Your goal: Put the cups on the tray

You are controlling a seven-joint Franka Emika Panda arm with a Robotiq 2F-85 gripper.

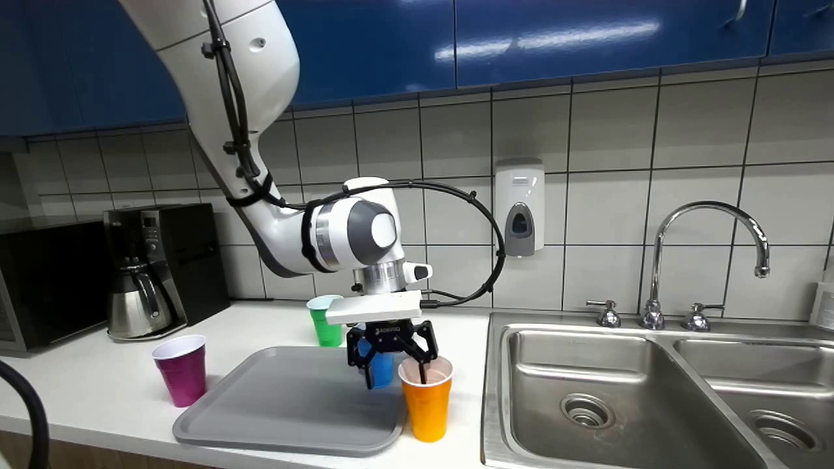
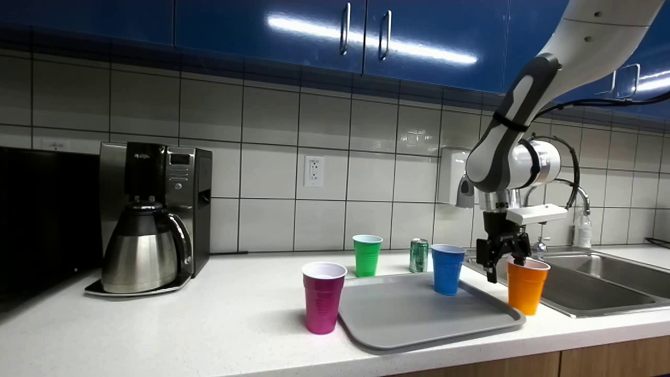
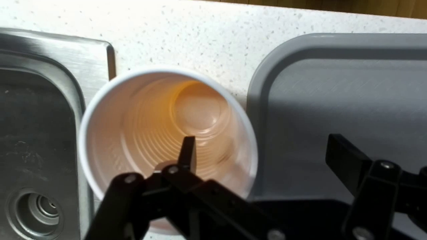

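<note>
The orange cup [image 1: 429,413] stands upright on the counter between the tray and the sink, and it also shows in an exterior view [image 2: 526,290]. My gripper [image 1: 396,383] is open over it. In the wrist view [image 3: 262,143], one finger is inside the orange cup [image 3: 143,110] and the other is outside, over the grey tray [image 3: 333,100], with the cup's wall between them. The blue cup [image 2: 446,272] stands on the tray [image 2: 419,319], partly hidden behind the gripper in an exterior view [image 1: 382,370]. The green cup [image 2: 366,257] stands behind the tray. The purple cup [image 2: 323,303] stands beside it.
A green can [image 2: 419,255] stands behind the tray. The steel sink [image 1: 495,391] lies beside the orange cup, with a tall faucet [image 1: 658,260]. A coffee maker with a steel pot [image 2: 141,256] stands on the counter. A soap dispenser [image 1: 519,208] hangs on the wall.
</note>
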